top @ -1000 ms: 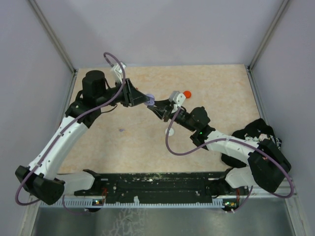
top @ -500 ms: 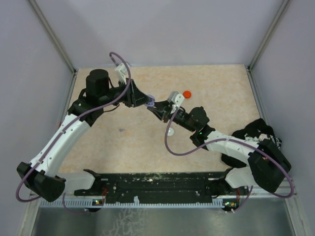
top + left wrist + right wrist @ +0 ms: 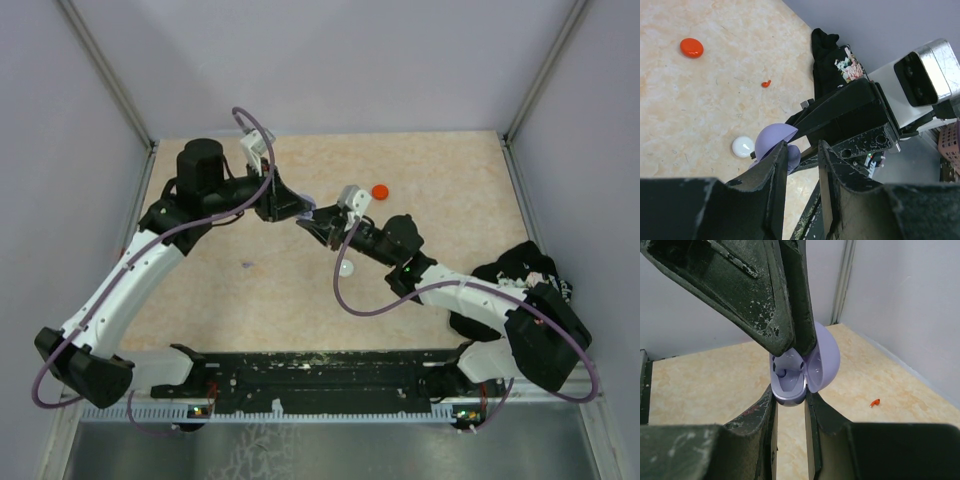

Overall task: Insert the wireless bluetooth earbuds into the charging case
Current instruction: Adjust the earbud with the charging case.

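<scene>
Looking down from above, we see the pale stone-patterned table (image 3: 440,170) filling the floor of a grey-walled enclosure. The left arm (image 3: 130,275) and the right arm (image 3: 470,300) both reach over its far half, and their tips meet there above the surface. A crumpled black cloth (image 3: 520,265) lies at the table's right edge, near the right arm's base.

We find the left claw (image 3: 802,146) with its fingers a narrow gap apart, only one of them touching the lavender charging case (image 3: 790,386). Lavender plastic sits between them, against one finger. The right claw (image 3: 790,393) comes at the case from the opposite side, its two fingers clamped tight on the base, one on each flank. The case hangs in the air between the two claws, clear of the table. Its domed lid is swung open to one side, and we look into the pale hollow of the base. Whether the rounded shape inside is an earbud or a bare socket we cannot tell.

A white disc (image 3: 346,267) rests on the table just beside the right claw's wrist. A red disc (image 3: 379,191) lies farther back, apart from it. In the left wrist view one red earbud (image 3: 766,83) lies loose on the table between the red disc and the black cloth, well apart from the case.
</scene>
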Tool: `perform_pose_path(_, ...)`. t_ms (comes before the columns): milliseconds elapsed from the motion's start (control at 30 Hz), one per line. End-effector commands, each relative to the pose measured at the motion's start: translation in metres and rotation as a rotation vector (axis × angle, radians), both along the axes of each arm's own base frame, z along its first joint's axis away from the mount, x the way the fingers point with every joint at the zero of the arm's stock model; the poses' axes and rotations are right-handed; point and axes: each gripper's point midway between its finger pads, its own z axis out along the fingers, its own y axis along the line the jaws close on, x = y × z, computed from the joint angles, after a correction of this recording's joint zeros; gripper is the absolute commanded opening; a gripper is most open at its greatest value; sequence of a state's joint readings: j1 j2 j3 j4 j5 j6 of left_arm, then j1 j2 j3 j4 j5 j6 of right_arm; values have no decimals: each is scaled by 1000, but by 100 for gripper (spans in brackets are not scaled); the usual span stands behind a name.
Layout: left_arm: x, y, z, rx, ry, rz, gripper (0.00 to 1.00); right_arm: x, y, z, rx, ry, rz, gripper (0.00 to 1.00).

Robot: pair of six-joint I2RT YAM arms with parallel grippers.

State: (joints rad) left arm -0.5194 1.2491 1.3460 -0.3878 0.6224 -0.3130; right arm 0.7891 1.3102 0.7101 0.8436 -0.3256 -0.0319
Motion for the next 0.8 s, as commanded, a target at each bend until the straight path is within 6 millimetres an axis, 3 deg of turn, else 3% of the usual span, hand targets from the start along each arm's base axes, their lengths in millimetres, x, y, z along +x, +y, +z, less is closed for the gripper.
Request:
perform_pose_path(0, -19, -8, 5, 7, -58, -115, 36, -19, 11, 50, 95, -92, 95, 0)
perform_pose_path(367, -10, 5, -8, 84, -93, -66, 40, -26, 8, 43, 42, -58, 175, 0)
perform_pose_path(767, -23, 1, -18, 82, -100, -171, 42, -37, 16, 40, -26, -36, 281, 0)
